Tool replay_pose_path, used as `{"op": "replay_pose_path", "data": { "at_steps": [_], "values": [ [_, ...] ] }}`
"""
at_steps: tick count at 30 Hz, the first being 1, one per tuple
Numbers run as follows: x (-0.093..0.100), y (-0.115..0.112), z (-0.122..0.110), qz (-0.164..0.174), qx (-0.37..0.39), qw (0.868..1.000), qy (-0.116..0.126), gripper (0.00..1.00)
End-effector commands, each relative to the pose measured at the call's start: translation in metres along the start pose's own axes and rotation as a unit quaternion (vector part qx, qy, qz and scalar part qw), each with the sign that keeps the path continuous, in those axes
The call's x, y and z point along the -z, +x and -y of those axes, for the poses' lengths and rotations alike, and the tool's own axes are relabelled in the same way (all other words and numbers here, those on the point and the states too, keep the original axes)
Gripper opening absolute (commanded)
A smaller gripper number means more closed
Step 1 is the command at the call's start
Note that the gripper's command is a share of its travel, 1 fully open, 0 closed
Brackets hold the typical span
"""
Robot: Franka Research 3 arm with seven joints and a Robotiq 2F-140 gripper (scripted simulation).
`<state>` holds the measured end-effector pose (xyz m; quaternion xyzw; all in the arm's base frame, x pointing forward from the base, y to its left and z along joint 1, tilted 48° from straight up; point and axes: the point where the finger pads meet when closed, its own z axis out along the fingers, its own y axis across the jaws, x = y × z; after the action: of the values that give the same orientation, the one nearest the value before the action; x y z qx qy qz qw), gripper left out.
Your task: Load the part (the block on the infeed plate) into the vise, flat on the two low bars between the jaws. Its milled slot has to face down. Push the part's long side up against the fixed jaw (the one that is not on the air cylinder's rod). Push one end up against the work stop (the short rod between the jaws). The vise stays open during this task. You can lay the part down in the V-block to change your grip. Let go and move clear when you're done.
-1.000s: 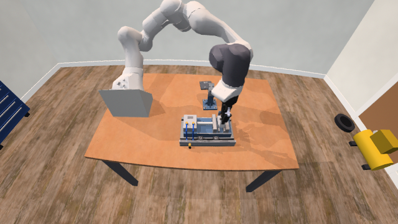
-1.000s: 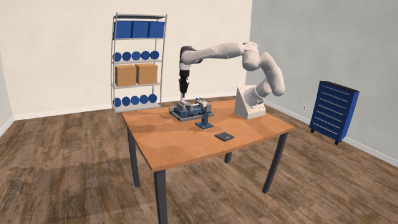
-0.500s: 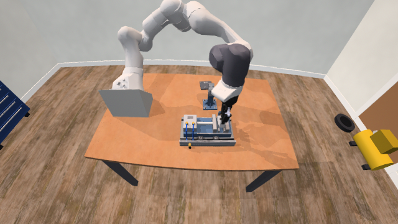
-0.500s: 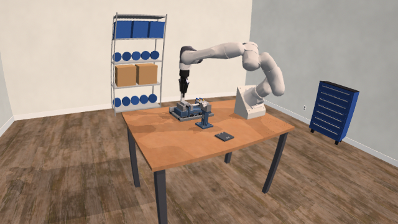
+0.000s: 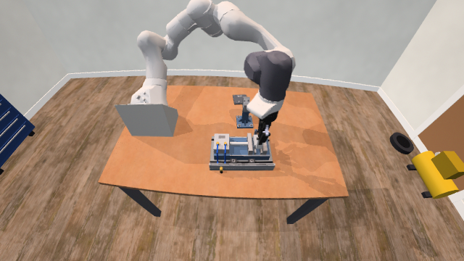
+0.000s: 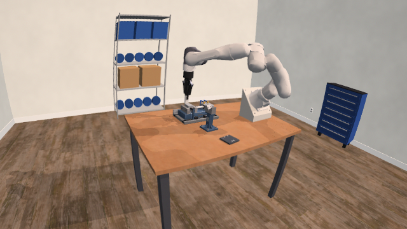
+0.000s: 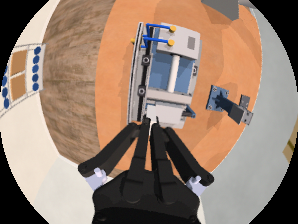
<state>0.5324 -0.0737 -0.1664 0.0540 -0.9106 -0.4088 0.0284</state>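
Observation:
The vise [image 5: 241, 159] [image 6: 191, 114] [image 7: 149, 70] stands open on the table, with its air cylinder [image 5: 221, 139] [image 7: 185, 43] at one end. My gripper [image 5: 260, 141] [image 6: 186, 98] [image 7: 150, 111] is shut with nothing between the fingers. It points straight down at the end of the vise away from the cylinder, by the fixed jaw. A pale grey block, the part [image 7: 174, 104], seems to lie between the jaws just past my fingertips. In the top and exterior views my fingers and the jaws mostly hide it. I cannot tell which way its slot faces.
The blue V-block stand [image 5: 244, 119] [image 6: 209, 122] [image 7: 218, 98] stands just behind the vise. The dark infeed plate [image 5: 239, 98] [image 6: 229, 139] [image 7: 244, 115] lies bare beyond it. The robot base [image 5: 146, 117] sits at the table's far left. A shelf rack [image 6: 141, 63] stands off the table.

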Motion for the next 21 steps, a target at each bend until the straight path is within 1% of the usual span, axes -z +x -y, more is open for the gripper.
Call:
{"op": "replay_pose_path", "data": {
  "at_steps": [1,12,21],
  "values": [
    [-0.001,-0.001,0.002,0.000,0.003,1.000,-0.001,0.00],
    [-0.001,-0.001,0.021,0.000,0.003,1.000,-0.001,0.00],
    [-0.001,-0.001,0.027,0.000,0.003,1.000,-0.001,0.00]
  ]
}}
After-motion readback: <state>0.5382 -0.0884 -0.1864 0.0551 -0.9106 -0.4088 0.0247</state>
